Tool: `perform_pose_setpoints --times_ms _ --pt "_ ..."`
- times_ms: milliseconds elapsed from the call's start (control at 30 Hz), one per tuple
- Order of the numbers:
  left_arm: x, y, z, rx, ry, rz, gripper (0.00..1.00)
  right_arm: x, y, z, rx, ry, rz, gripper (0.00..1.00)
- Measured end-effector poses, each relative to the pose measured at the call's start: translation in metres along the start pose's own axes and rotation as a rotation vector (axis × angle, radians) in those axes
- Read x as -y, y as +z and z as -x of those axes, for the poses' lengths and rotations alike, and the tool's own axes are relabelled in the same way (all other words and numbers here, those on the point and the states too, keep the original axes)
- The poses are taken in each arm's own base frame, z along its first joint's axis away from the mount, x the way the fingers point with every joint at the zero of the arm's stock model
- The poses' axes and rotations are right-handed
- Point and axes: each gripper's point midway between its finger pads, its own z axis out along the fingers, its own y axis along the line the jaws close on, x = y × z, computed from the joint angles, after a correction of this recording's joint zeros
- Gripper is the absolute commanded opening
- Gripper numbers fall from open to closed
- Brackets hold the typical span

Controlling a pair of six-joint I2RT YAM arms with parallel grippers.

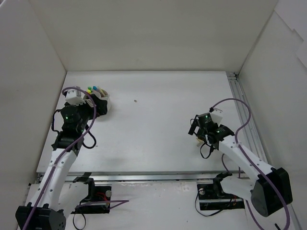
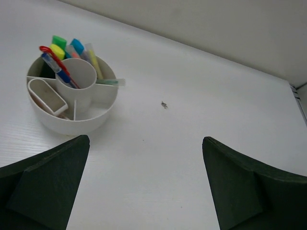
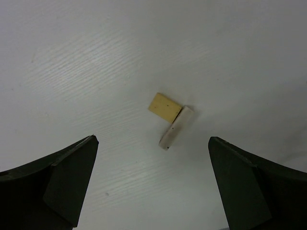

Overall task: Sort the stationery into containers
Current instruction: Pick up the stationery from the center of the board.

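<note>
Right gripper [image 3: 152, 139] is hovering wide open, empty, over the tan eraser [image 3: 165, 107] (probably light, grippy, touching a white eraser [image 3: 176, 128]), so I'd pinch its free sides.

the tub [image 2: 72, 115] sat on the table [image 2: 201, 81] in the upper left of the left wrist view. highlighters [image 2: 64, 47] stood in its rear compartment, pens [image 2: 58, 68] in its middle cup and a block [image 2: 46, 96] in its left compartment. mid-frame in the right wrist view, a first eraser [image 3: 165, 106] lay touching a second eraser [image 3: 176, 127], up and left of it.
</note>
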Motion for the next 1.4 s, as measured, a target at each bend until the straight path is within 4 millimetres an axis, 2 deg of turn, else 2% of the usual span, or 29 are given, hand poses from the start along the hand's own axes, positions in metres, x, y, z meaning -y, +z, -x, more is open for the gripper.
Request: perform_pose_setpoints --times_ms 200,333,433,533,667,767,967,1100,1133,1167,1400 --pt "0.027 -0.008 -0.024 -0.079 0.023 -0.132 0.99 0.013 0.02 -0.027 -0.148 0.059 -0.055 0.98" --pt "0.034 -0.006 -0.041 -0.135 0.037 -0.162 0.99 0.019 0.023 -0.049 -0.214 0.077 -0.068 0.96" --pt "0.037 -0.005 -0.047 -0.154 0.043 -0.175 0.99 0.025 0.023 -0.063 -0.252 0.092 -0.083 0.94" --pt "0.042 -0.007 -0.049 -0.162 0.05 -0.195 0.99 0.027 0.024 -0.068 -0.271 0.099 -0.098 0.83" --pt "0.045 -0.008 -0.051 -0.167 0.056 -0.208 0.99 0.029 0.026 -0.07 -0.277 0.109 -0.116 0.63" --pt "0.048 -0.011 -0.05 -0.163 0.059 -0.217 0.99 0.035 0.03 -0.073 -0.29 0.102 -0.146 0.56" --pt "0.05 -0.018 -0.049 -0.147 0.06 -0.227 0.99 0.043 0.035 -0.073 -0.291 0.094 -0.181 0.35" --pt "0.047 -0.019 -0.058 -0.159 0.061 -0.222 0.99 0.046 0.037 -0.069 -0.281 0.079 -0.188 0.22" --pt "0.046 -0.019 -0.06 -0.163 0.061 -0.22 0.99 0.047 0.038 -0.068 -0.28 0.073 -0.188 0.14" --pt "0.046 -0.019 -0.061 -0.166 0.062 -0.22 0.99 0.047 0.039 -0.067 -0.278 0.068 -0.187 0.0" --pt "0.049 -0.015 -0.067 -0.2 0.071 -0.215 0.99 0.043 0.037 -0.061 -0.28 -0.049 -0.124 0.0"
